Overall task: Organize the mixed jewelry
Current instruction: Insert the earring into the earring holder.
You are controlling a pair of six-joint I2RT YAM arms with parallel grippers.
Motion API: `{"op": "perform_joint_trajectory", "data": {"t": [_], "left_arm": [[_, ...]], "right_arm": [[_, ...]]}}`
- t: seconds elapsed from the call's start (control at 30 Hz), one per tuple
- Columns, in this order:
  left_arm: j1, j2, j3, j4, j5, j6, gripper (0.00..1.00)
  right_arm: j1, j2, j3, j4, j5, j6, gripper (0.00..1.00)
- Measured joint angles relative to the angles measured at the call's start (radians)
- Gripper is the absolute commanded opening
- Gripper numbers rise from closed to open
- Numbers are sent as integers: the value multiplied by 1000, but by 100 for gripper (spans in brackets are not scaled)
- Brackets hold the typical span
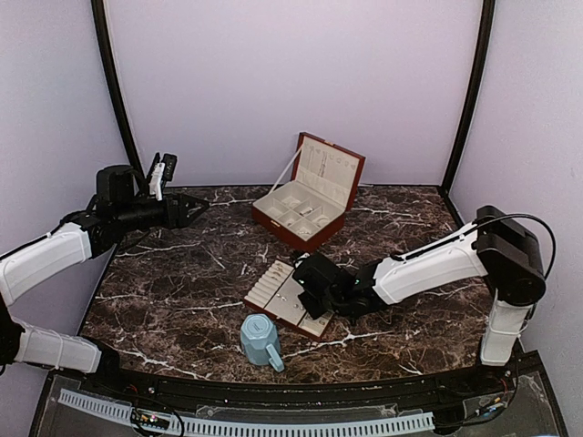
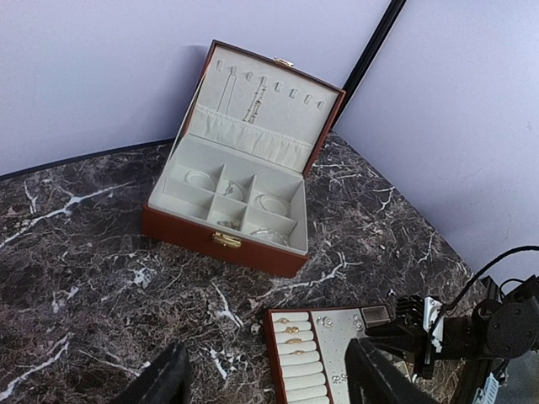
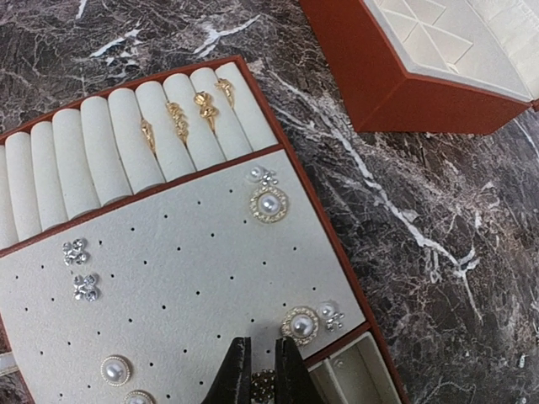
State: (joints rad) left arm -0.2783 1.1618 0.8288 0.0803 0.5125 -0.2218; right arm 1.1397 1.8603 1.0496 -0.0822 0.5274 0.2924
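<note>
The brown tray (image 3: 168, 269) lies under my right gripper (image 3: 262, 343). Gold rings (image 3: 189, 114) sit on its cream rolls. Pearl studs (image 3: 269, 204) and small crystal studs (image 3: 78, 252) are pinned in its perforated pad. The right gripper's narrow jaws are shut on a tiny beaded stud (image 3: 264, 385) just above the pad, beside another pearl stud (image 3: 301, 325). The open jewelry box (image 2: 227, 194) holds thin silvery hoops (image 2: 271, 204) in its compartments. My left gripper (image 1: 196, 208) hangs open and empty, high over the table's far left.
A light-blue faceted mug (image 1: 261, 340) stands right in front of the tray (image 1: 258, 293). The box (image 1: 305, 196) with its raised lid sits behind the tray near the back wall. Dark marble table (image 1: 182, 291) spreads to the left.
</note>
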Motion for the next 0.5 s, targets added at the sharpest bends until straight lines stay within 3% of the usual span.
{"op": "perform_joint_trajectory", "data": {"t": [0.5], "left_arm": [[0, 0, 0, 0, 3, -4, 66]], "right_arm": [[0, -20, -36, 46, -63, -11, 8]]}}
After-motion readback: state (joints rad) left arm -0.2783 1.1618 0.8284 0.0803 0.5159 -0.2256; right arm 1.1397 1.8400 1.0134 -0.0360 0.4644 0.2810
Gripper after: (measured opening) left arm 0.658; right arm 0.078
